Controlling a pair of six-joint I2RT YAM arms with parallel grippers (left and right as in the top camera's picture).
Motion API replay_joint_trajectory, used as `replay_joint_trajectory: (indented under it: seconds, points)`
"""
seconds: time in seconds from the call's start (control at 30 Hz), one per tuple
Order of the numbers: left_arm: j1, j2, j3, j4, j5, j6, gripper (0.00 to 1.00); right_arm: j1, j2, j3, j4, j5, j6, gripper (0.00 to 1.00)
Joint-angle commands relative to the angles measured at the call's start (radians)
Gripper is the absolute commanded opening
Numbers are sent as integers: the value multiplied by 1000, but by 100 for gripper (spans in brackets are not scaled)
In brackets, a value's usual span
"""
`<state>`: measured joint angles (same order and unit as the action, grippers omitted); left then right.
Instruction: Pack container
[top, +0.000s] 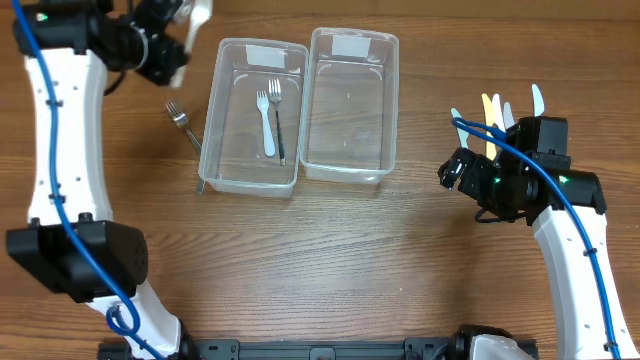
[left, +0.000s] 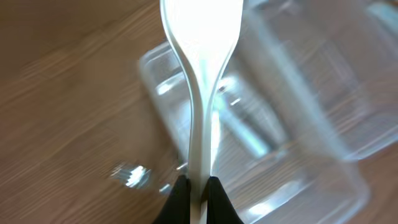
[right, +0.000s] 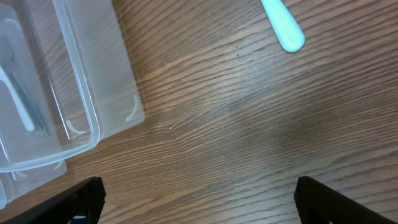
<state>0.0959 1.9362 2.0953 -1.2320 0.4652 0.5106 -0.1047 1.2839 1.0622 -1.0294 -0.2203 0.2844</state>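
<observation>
My left gripper (left: 194, 186) is clenched on a white utensil (left: 200, 68), probably a spoon though it's blurred, just off the left container (top: 212, 120)'s far corner. Next I carry it over that container and let go inside. The right gripper (right: 199, 202) gapes, empty.

forks (top: 270, 118) in left container (top: 250, 185) | loose fork (top: 181, 121) left, perhaps touching

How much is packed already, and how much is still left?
Two forks lie in the left container. The left gripper is shut on a white utensil. A metal fork beside that container and the coloured utensils near the open right gripper lie unpacked; the right container is empty.
</observation>
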Motion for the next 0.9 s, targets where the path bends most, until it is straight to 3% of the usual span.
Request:
replay_joint_trajectory:
  seconds: [0.0, 0.3, 0.4, 0.53, 0.57, 0.8, 0.87]
  points:
    - [-58, 101, -26, 19, 98, -261, 4, -4, -8, 28, 6, 10, 5, 100]
    - [-222, 282, -34, 24, 108, -355, 10, -4, -8, 28, -18, 9, 5, 100]
    - [-227, 273, -24, 36, 103, -377, 27, -4, -8, 28, -29, 10, 5, 100]
    - [-204, 244, 16, 8, 93, -405, 33, -4, -8, 28, -31, 10, 5, 100]
    - [-194, 234, 23, -2, 93, -409, 37, -4, -8, 28, -31, 10, 5, 100]
    - [-112, 150, 55, -86, 136, -410, 97, -4, -8, 28, -28, 10, 5, 100]
    - [-84, 128, 55, -113, 125, -388, 100, -4, -8, 28, -27, 10, 5, 100]
